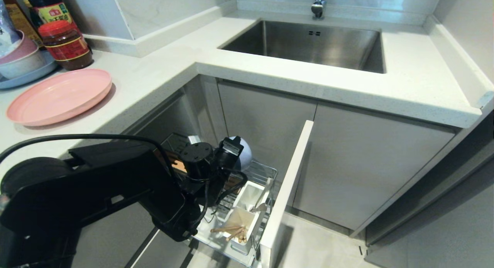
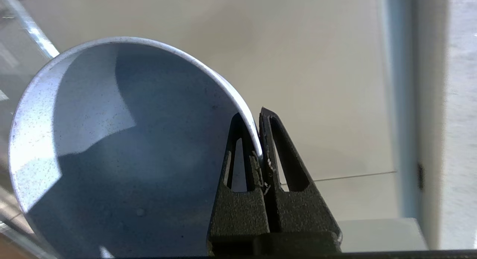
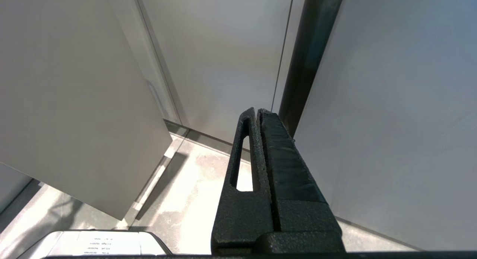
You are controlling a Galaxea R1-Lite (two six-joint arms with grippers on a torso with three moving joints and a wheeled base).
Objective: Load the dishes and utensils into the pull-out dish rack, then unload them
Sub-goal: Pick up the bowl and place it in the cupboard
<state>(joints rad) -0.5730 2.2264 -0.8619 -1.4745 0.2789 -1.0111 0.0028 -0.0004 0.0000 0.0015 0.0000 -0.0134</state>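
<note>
My left gripper (image 2: pixel 252 115) is shut on the rim of the pale blue-grey bowl (image 2: pixel 123 151), one finger inside it and one outside. In the head view the bowl (image 1: pixel 244 155) hangs tilted on its side just above the pull-out dish rack (image 1: pixel 269 171), mostly hidden by the left arm. The rack's white utensil box (image 1: pixel 247 218) holds the wooden chopsticks (image 1: pixel 230 231) in its near compartment and a metal utensil (image 1: pixel 259 207) in the far one. On the counter at the left lies the pink plate (image 1: pixel 58 96). Low beside the cabinet fronts, my right gripper (image 3: pixel 256 110) is shut and empty.
The rack's pale-grey cabinet front (image 1: pixel 290 179) stands pulled out on the rack's right. A steel sink (image 1: pixel 308 44) with a tap is set in the counter behind. A red-lidded jar (image 1: pixel 65 44), bottles and a blue plate stacked with bowls (image 1: pixel 23 61) stand at the back left.
</note>
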